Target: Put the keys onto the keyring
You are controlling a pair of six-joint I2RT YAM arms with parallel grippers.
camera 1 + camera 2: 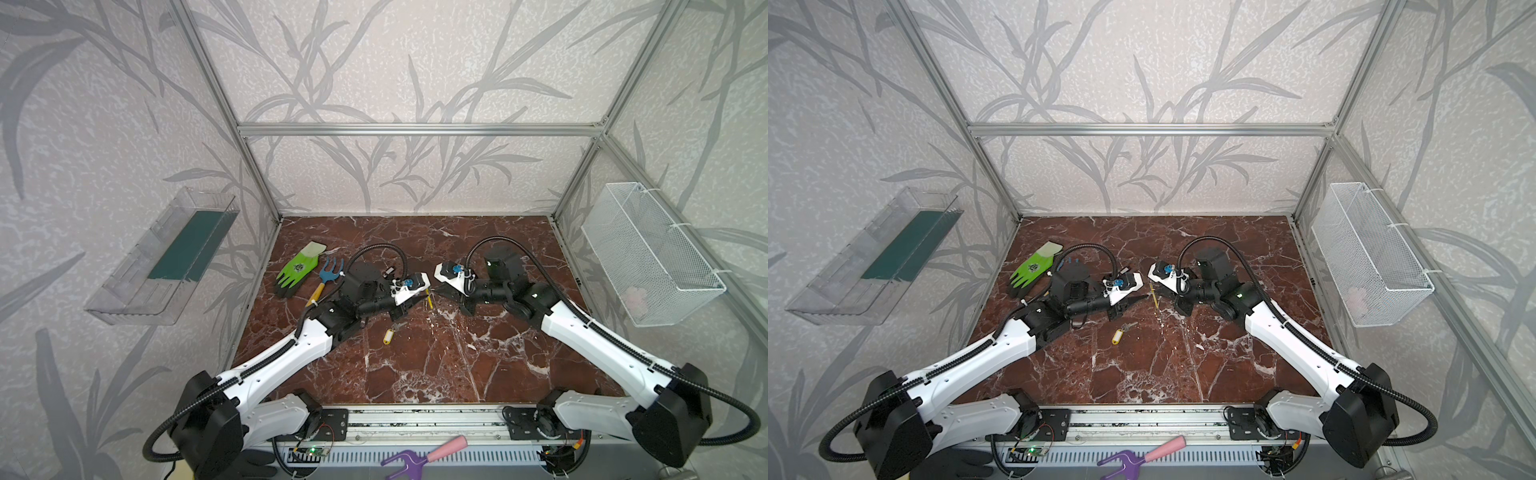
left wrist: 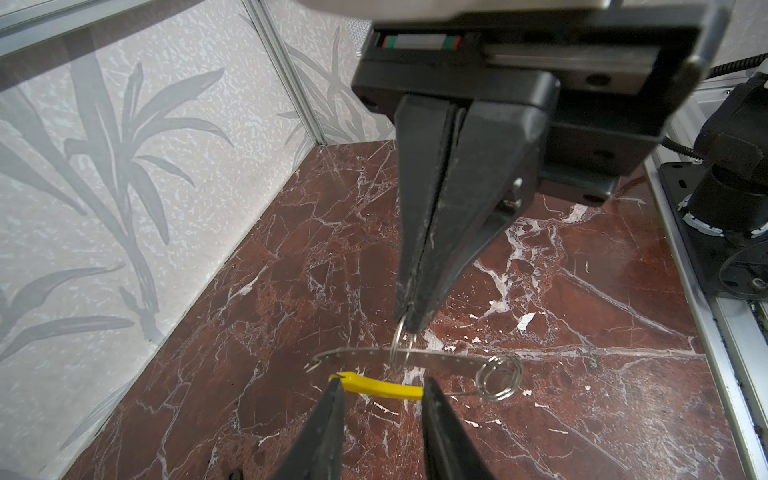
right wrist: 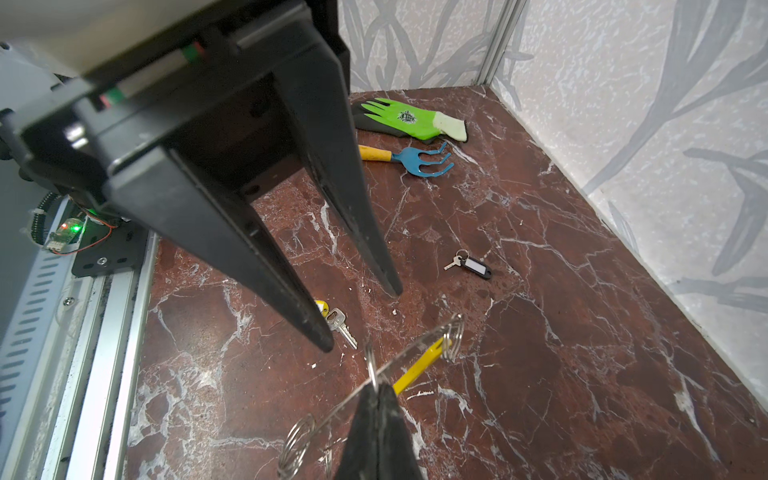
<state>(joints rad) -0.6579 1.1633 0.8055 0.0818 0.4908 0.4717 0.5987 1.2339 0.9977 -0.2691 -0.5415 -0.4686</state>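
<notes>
Meeting over the centre of a red marble table (image 1: 415, 365), two robot arms tend the keyring (image 2: 436, 359), held at mid-frame in both top views. The right hand (image 2: 411, 324) is pinched together on a small wire loop (image 2: 399, 347) threaded on the keyring's grey band. The left hand (image 2: 382, 386) has its fingers apart, either side of the yellow segment (image 2: 374, 387), not clearly gripping it.

Both keys lie loose on the table: the yellow-tag key (image 1: 388, 336) just below centre, the black-fob key (image 1: 389, 272) just above.

Probably best: right hand steady, left hand backs away cleanly, then fetches the nearer key.

At frame left, a clear wall bin (image 1: 124, 303) holds a dark green sheet (image 1: 191, 245). At right, a wire basket (image 1: 623, 216) holds something pale, too blurred to name.
</notes>
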